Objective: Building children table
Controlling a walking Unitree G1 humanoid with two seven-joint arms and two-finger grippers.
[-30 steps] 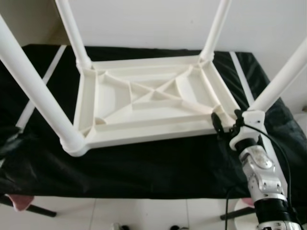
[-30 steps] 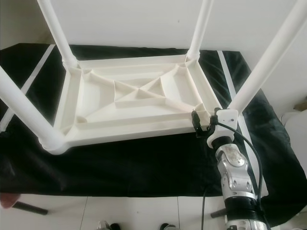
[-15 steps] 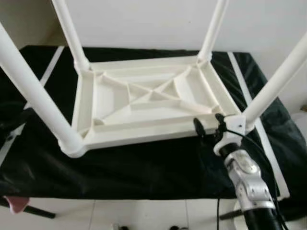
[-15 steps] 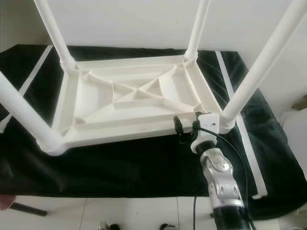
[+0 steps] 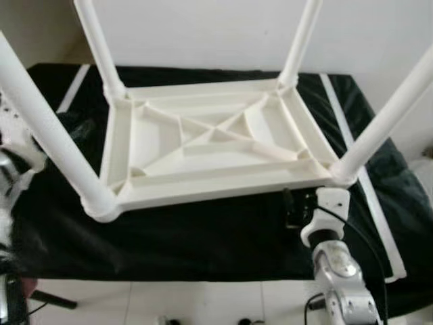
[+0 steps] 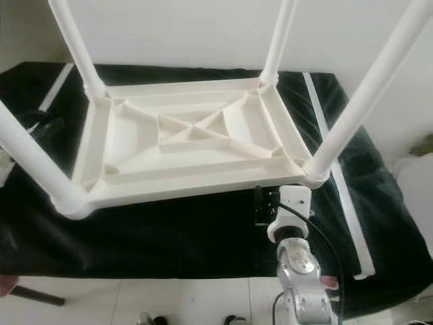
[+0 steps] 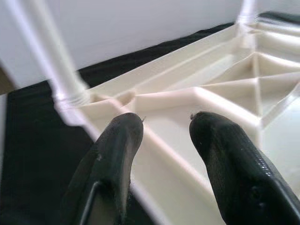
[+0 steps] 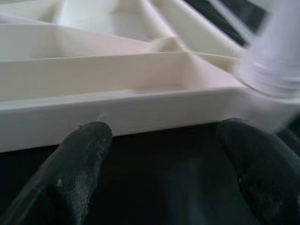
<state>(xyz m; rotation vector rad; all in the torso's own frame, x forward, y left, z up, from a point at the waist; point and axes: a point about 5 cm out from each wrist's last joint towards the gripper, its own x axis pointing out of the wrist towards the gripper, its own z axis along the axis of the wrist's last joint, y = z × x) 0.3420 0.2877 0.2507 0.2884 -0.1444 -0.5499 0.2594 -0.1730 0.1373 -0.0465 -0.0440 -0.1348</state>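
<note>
A white plastic children's table [image 5: 203,191] lies upside down on a black-covered surface, its ribbed underside facing up. Four white legs stand in its corners: near left [image 5: 47,128], near right [image 5: 385,115], far left [image 5: 98,47], far right [image 5: 301,40]. My right gripper [image 5: 299,204] is open, just in front of the table's near rim [image 8: 117,117] by the near right corner, with nothing between its fingers. My left arm [image 5: 15,159] enters blurred at the left. The left gripper [image 7: 166,122] is open over the table's side rim, close to the far left leg [image 7: 51,61].
The black cover [image 5: 203,237] carries white stripes [image 5: 369,183] and ends at a front edge above a white tiled floor [image 5: 203,301]. A white wall [image 5: 203,34] stands right behind. A pink object [image 5: 27,288] shows at the lower left, a white object [image 6: 414,179] at the right.
My right gripper has drawn back from the base of the near right leg and now sits lower, in front of the near rim. The left arm has come into view at the left.
</note>
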